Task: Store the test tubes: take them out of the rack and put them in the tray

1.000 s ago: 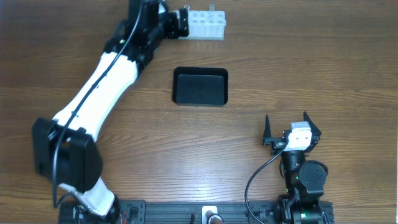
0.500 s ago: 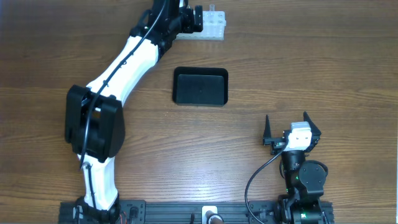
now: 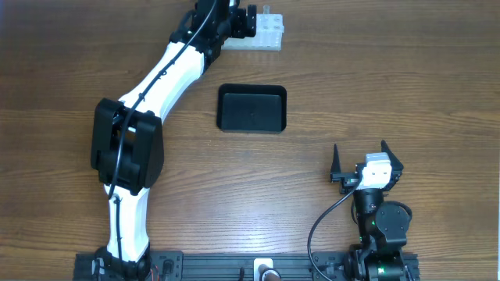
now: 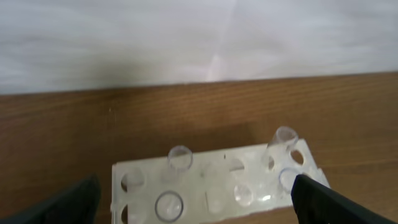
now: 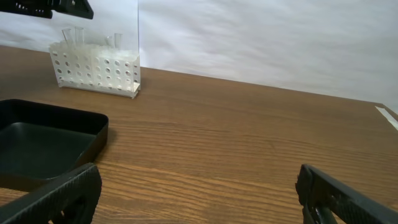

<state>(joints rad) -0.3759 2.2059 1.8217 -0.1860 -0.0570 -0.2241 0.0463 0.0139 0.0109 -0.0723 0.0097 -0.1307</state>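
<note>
Test tubes [image 4: 180,157] stand upright in the white perforated rack [image 4: 211,180] at the table's far edge, just beyond the black round-cornered tray [image 3: 219,109]. Left gripper [image 4: 198,196] hangs over the rack, fingers wide apart. Suggest centring on one clear tube rim, dropping straight and closing gently. The tubes look smooth, round and likely slippery. Lift vertically so the light rack doesn't tag along. Right gripper [image 3: 360,151] sits near its base, fingers apart.

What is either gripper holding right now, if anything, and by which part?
Nothing is held. The left gripper is open above the rack, clear of its test tubes; the right gripper is open over bare table.
</note>
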